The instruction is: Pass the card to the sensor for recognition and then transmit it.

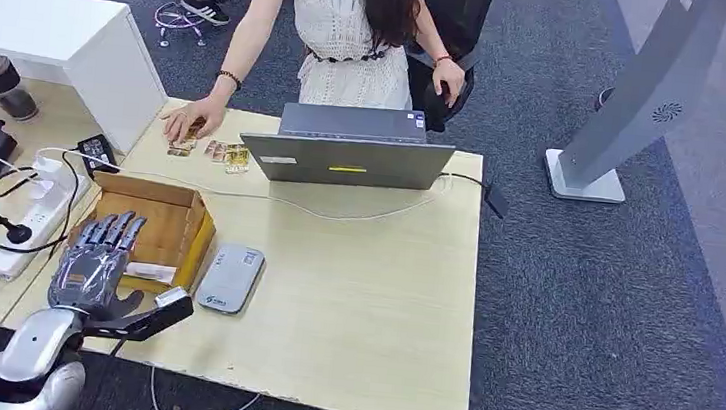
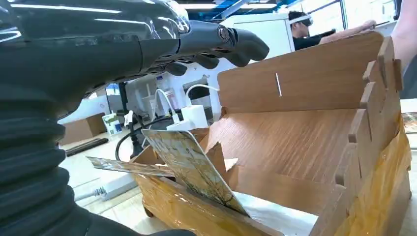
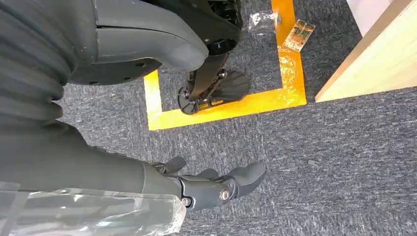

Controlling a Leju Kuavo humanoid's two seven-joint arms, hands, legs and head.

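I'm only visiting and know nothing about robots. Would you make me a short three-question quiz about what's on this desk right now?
1. True or false: the left hand hovers over the cardboard box with its fingers spread and nothing in it.
2. What lies on the table just to the right of the box? A) a stapler B) the grey sensor C) a mug
3. Fill in: the person's hand rests on small cards beside the ____.

Key: 1 true. 2 B. 3 laptop. In the left wrist view a card stands tilted in the box. The right hand hangs above the carpet.
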